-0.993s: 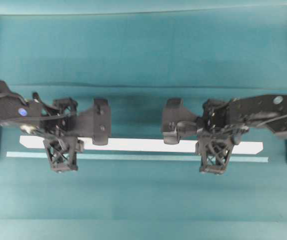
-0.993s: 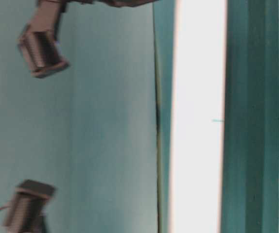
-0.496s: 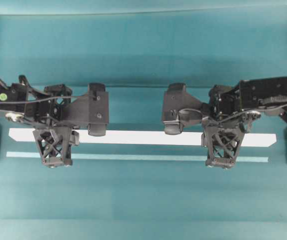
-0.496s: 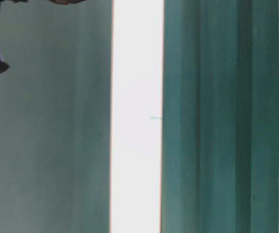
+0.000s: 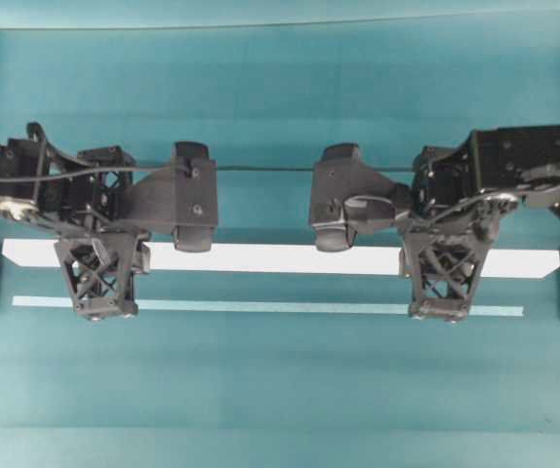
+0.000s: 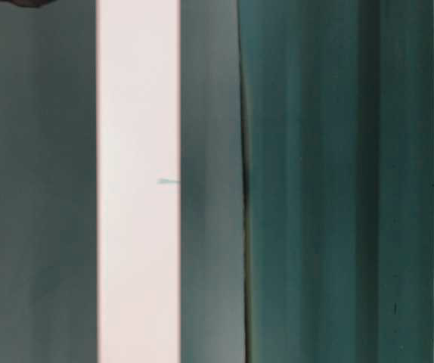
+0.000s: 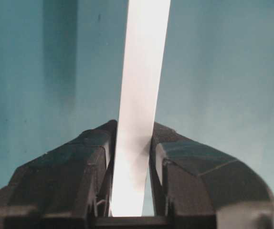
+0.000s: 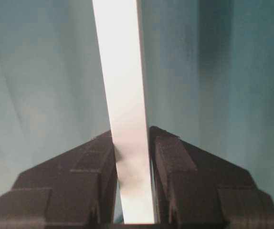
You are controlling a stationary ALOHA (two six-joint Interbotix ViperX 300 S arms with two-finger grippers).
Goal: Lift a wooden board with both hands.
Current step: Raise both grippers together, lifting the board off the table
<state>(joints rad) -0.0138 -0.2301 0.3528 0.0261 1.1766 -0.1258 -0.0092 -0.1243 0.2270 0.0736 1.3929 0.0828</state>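
Both claws pinching the board.
My left claw and right claw each clamp the wooden board near its ends.

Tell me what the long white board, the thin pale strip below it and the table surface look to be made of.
The wooden board: smooth, matte white, flat with crisp edges; likely painted or laminated wood, though no grain shows. The pale strip: very thin and flat on the surface, probably tape or a painted line; unclear which. The table surface: matte teal with soft folds and creases, so it looks like cloth or a soft mat.
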